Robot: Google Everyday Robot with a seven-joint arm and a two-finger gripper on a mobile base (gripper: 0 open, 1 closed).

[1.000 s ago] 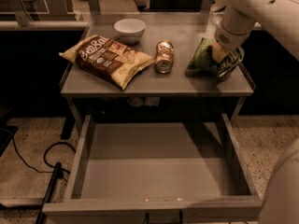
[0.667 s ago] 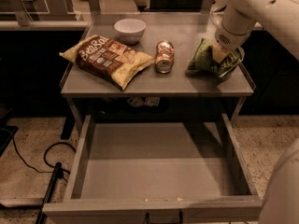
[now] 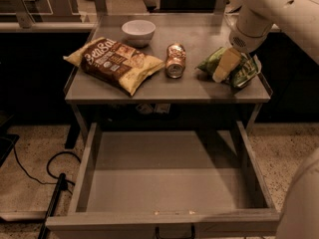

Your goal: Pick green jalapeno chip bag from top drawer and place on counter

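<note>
The gripper has opened and lifted slightly since the earlier frame, and the bag has changed shape under it. The green jalapeno chip bag (image 3: 245,71), crinkly and glossy, lies on the right end of the counter (image 3: 199,89), a flat grey metal top. The gripper (image 3: 225,63), pale and wedge-shaped, rests on the bag's top face; it is fully open. The smooth white arm (image 3: 269,6) descends from the upper right. The top drawer (image 3: 169,183), a shallow grey metal tray, stands pulled out. A brown chip bag (image 3: 114,63), a dented can (image 3: 175,60) on its side and a white bowl (image 3: 138,31) occupy the counter's left and centre.
</note>
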